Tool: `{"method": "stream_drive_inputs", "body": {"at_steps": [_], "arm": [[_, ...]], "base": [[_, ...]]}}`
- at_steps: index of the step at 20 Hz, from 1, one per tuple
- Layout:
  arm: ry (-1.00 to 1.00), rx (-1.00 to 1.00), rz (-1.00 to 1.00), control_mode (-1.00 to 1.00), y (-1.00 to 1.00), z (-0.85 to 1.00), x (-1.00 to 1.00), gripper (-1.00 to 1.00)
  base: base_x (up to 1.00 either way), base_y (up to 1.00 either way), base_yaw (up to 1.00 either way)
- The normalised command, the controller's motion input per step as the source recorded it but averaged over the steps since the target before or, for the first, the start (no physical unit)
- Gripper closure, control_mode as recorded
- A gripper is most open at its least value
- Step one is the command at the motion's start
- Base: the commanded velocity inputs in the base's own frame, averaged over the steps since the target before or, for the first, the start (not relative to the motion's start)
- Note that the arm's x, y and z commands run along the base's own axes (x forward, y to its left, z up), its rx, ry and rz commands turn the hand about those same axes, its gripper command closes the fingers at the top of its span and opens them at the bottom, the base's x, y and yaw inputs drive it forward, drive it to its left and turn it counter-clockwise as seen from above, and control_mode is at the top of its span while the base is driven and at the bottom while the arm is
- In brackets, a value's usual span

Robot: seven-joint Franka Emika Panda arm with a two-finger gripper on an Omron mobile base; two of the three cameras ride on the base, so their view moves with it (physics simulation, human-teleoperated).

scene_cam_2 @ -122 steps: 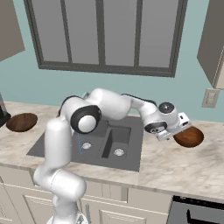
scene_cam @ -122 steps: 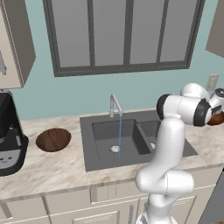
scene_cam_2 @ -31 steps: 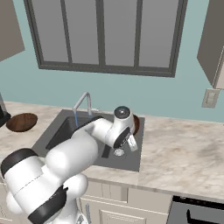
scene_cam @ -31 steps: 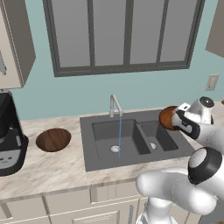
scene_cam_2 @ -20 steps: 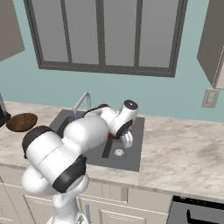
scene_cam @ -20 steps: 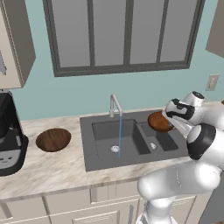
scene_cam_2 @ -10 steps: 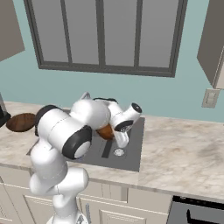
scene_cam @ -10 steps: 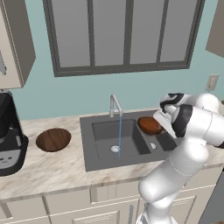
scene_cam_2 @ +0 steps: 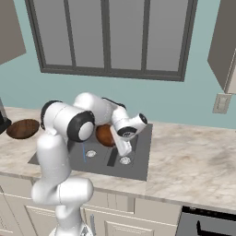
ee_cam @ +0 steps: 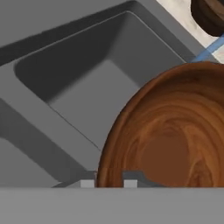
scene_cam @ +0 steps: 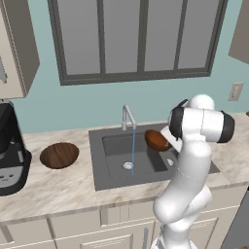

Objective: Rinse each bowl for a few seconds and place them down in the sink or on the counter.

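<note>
**Reddish bowl held over the sink**

Your gripper [ee_cam: 109,181] pinches the rim of the reddish bowl [scene_cam: 156,140], holding it tilted above the sink [scene_cam: 109,168], just right of the water stream [scene_cam: 133,146] falling from the faucet [scene_cam: 128,116]. The other bowl [scene_cam: 59,155] sits on the counter [scene_cam: 53,187], left of the sink.

A glossy white, rounded, segmented arm [scene_cam: 189,160] with dark joint rings.

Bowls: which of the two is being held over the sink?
The reddish bowl, gripped in the hand above the sink; the darker bowl rests on the counter.
</note>
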Motion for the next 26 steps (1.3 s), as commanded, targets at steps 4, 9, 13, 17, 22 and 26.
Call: {"method": "stream_drive_inputs", "body": {"at_steps": [4, 9, 13, 17, 22, 26], "arm": [[0.0, 0.05, 0.07, -1.0, 0.43, -0.23, 0.23, 1.0], [0.01, 0.0, 0.04, -1.0, 0.42, -0.26, 0.17, 1.0], [0.14, -0.15, 0.02, -1.0, 0.28, -0.07, 0.1, 1.0], [0.13, -0.19, 0.02, -1.0, 0.34, 0.0, 0.03, 1.0], [0.04, -0.18, 0.01, -1.0, 0.3, 0.2, -0.05, 1.0], [0.0, -0.13, 0.01, -1.0, 0.42, 0.1, -0.1, 1.0]], "base": [[0.0, 0.0, 0.0], [0.0, 0.0, 0.0], [0.0, 0.0, 0.0], [0.0, 0.0, 0.0], [0.0, 0.0, 0.0], [0.0, 0.0, 0.0]]}}
